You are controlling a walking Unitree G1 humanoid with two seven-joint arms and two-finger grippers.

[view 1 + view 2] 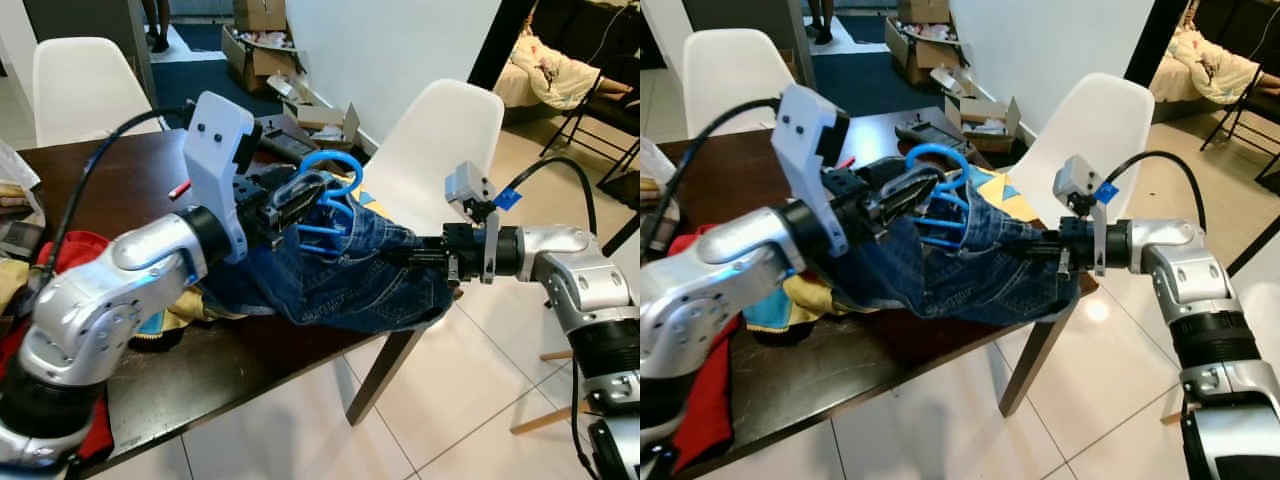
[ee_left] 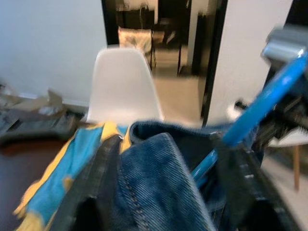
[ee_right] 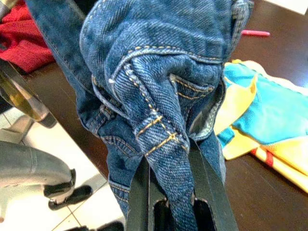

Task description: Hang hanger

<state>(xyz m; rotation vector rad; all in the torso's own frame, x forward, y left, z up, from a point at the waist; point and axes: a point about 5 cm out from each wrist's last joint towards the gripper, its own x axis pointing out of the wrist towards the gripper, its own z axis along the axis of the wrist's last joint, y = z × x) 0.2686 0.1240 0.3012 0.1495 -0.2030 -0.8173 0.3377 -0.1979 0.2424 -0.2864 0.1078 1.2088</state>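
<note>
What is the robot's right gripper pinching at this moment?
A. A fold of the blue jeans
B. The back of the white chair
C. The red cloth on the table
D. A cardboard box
A. The right gripper has its two black fingers closed on a bunched fold of the blue jeans, and the head views show it at the jeans' edge over the table corner.

Dark table (image 1: pixel 130 170) with jeans (image 1: pixel 350 280), clothes.
</note>
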